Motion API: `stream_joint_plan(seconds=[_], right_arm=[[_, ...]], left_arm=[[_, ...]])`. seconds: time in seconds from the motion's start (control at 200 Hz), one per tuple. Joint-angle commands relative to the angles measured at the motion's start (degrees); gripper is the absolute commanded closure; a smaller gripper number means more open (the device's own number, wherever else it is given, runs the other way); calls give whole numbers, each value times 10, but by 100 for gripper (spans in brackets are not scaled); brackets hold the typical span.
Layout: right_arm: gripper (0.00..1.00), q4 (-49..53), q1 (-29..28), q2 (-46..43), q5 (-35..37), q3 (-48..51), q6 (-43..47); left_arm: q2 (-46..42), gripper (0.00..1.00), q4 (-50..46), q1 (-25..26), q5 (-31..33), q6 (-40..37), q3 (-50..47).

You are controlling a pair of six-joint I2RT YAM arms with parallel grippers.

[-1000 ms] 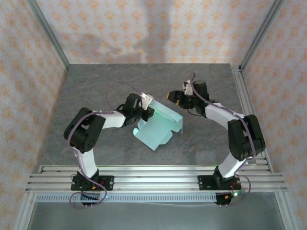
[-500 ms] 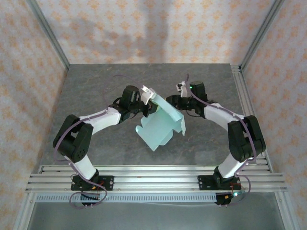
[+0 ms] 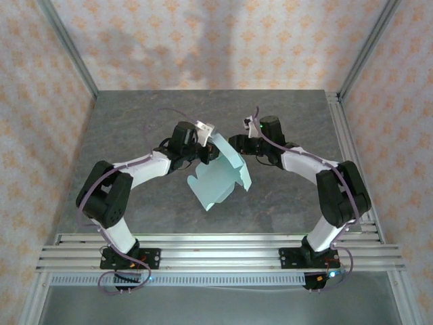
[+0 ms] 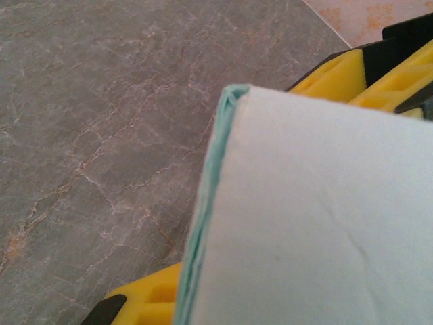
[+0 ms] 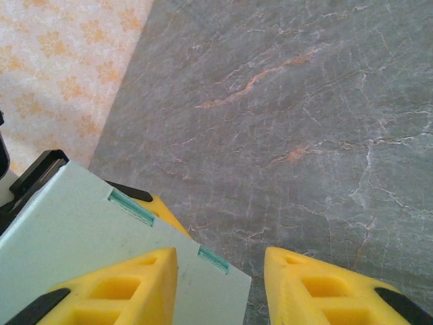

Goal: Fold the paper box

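The paper box (image 3: 220,175) is a pale mint card sheet with flaps, held tilted up off the table near the middle. My left gripper (image 3: 206,144) is shut on its upper left edge. In the left wrist view the card (image 4: 318,217) covers the right side, with one yellow finger (image 4: 142,298) below its folded edge. My right gripper (image 3: 236,143) is open at the sheet's upper right corner. From the right wrist, the card corner (image 5: 101,230) with two small slots lies against the left finger (image 5: 128,284), and the right gripper (image 5: 220,271) is only partly open.
The grey marbled table (image 3: 135,122) stretches around the box. Patterned walls stand at the back and sides. An aluminium rail (image 3: 216,250) runs along the near edge, and a metal frame (image 3: 345,135) borders the right side.
The left arm has reached forward and lifted the card more upright, shifting it slightly left. The right gripper has moved left to the sheet's top corner.
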State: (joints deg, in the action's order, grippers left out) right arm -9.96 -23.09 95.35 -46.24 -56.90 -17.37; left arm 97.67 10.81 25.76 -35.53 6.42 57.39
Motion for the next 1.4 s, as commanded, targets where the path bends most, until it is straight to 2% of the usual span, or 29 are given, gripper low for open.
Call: stream_joint_plan(seconds=[0.0, 0.08, 0.235, 0.355, 0.465, 0.631, 0.736, 0.891, 0.971, 1.186, 1.261, 1.396], right_arm=[[58, -4, -52, -7, -57, -14, 8], [52, 9, -39, -22, -32, -16, 4], [35, 6, 5, -72, 46, 1, -27], [29, 6, 38, -123, 117, 30, -32], [28, 3, 69, -171, 169, 67, -41], [29, -24, 97, -236, 218, 130, -90], [30, -74, 97, -264, 196, 174, -121], [32, -133, 99, -293, 197, 232, -182], [33, -168, 99, -281, 167, 239, -221], [36, -397, 97, -201, 88, 248, -376], [36, -395, 91, -182, 63, 224, -385], [36, -328, 67, -173, 52, 186, -356]], left_arm=[[9, 100, 58, 5, 34, 28, 37], [5, 100, 59, 2, 41, 27, 28], [-8, 100, 60, -4, 63, 21, 0], [-20, 100, 59, -9, 84, 13, -29], [-30, 100, 87, -18, 101, 67, -58], [-59, 100, 162, -17, 183, 198, -112], [-58, 100, 173, -19, 202, 294, -115], [-54, 100, 254, -17, 212, 415, -132], [-44, 100, 256, -10, 209, 417, -120], [-28, 100, 256, 0, 200, 416, -102], [-30, 100, 266, 3, 201, 417, -105], [-36, 100, 261, 6, 205, 414, -108]])
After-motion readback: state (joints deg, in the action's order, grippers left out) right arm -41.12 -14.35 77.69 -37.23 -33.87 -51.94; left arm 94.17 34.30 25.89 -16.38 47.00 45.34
